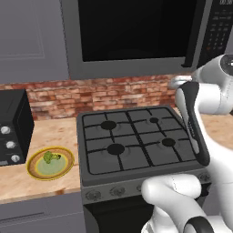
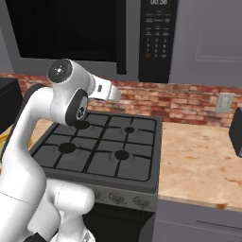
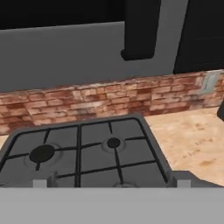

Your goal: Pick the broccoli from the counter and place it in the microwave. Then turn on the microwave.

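The jaws are spread wide apart and hold nothing. In the hand view the two finger tips (image 3: 40, 183) poke up at the far left and far right of the bottom, with the stove (image 3: 83, 153) between them. The gripper (image 3: 111, 183) hangs over the stove and looks toward the brick wall (image 3: 109, 94).

The broccoli (image 1: 51, 157) is far from the jaws. It sits on the round green plate (image 1: 50, 164) with the yellow rim. The plate is on the counter (image 1: 45, 136), off to the left of the stove, just beside the small black oven (image 1: 13, 127) with silver knobs. The arm (image 1: 200, 118) is on the other side, by the right edge of the stove.

The arm bends up from the base, folds at a big white elbow, and the hand end points out over the back burners. In the right base view the hand (image 2: 106, 91) is a short white stub, and its fingers are too small to make out there.

The microwave (image 1: 136, 36) hangs above the stove with its black door shut. Its top is cut off in both base views. The keypad (image 2: 158, 40) is dark and the buttons are hard to read. A dark thing (image 2: 236, 132) at the right edge is cut off.
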Robot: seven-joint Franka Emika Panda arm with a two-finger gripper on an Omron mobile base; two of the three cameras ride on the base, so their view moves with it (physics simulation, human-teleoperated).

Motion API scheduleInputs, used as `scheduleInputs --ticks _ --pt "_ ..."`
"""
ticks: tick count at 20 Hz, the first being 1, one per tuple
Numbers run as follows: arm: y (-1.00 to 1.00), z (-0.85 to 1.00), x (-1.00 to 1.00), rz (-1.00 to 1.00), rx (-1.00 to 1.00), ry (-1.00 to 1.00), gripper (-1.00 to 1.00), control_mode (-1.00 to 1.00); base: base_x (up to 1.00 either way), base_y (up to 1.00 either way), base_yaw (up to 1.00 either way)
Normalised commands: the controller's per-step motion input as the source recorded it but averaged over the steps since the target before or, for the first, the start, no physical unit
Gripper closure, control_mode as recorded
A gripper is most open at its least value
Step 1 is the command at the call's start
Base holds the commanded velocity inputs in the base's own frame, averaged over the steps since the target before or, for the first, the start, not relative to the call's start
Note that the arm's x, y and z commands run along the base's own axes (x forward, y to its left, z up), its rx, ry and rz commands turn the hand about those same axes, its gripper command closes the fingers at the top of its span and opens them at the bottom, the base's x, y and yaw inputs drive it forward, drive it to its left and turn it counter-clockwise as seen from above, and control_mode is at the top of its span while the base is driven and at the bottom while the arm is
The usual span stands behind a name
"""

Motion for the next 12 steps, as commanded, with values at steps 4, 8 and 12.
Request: scheduleInputs --ticks 4,8,12 --pt "-0.37 0.44 0.03 -0.04 0.00 -0.20 -1.00 -1.00 0.00 0.00 0.00" --pt "-0.26 0.37 0.12 -0.01 0.00 -0.21 -1.00 -1.00 0.00 0.00 0.00" --pt "-0.13 0.43 0.23 0.00 0.00 -0.20 -1.00 -1.00 0.00 0.00 0.00"
